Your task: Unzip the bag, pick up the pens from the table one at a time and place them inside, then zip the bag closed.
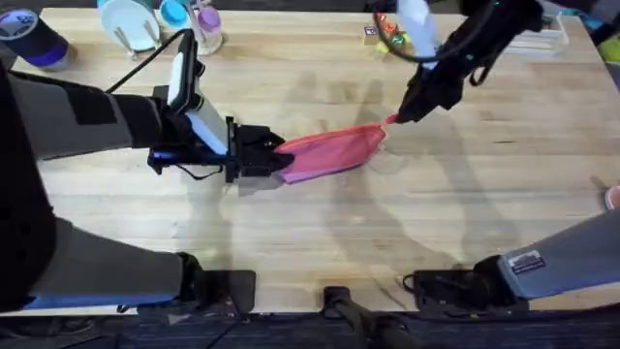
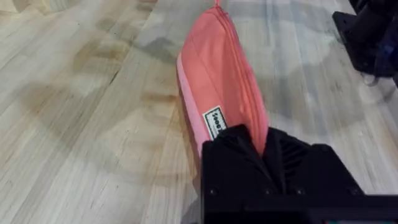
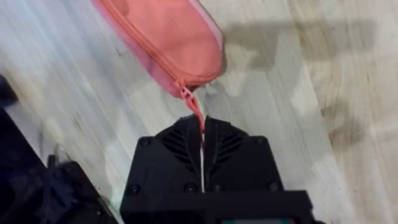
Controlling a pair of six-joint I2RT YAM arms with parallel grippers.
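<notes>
Pink pouch: the bag lay mid-table, soft fabric, long with tapered ends, zipper apparently closed to its far tip.
Left gripper: jaws clamped on the bag's near end, black fingers pinching the cloth beside a small white label.
Right gripper: jaws shut on the zipper pull at the far end.
Risk: the thin pull might slip out (little to hold), or the limp cloth might bunch and jam the slider.
Table: pale plank-grained wood.
</notes>
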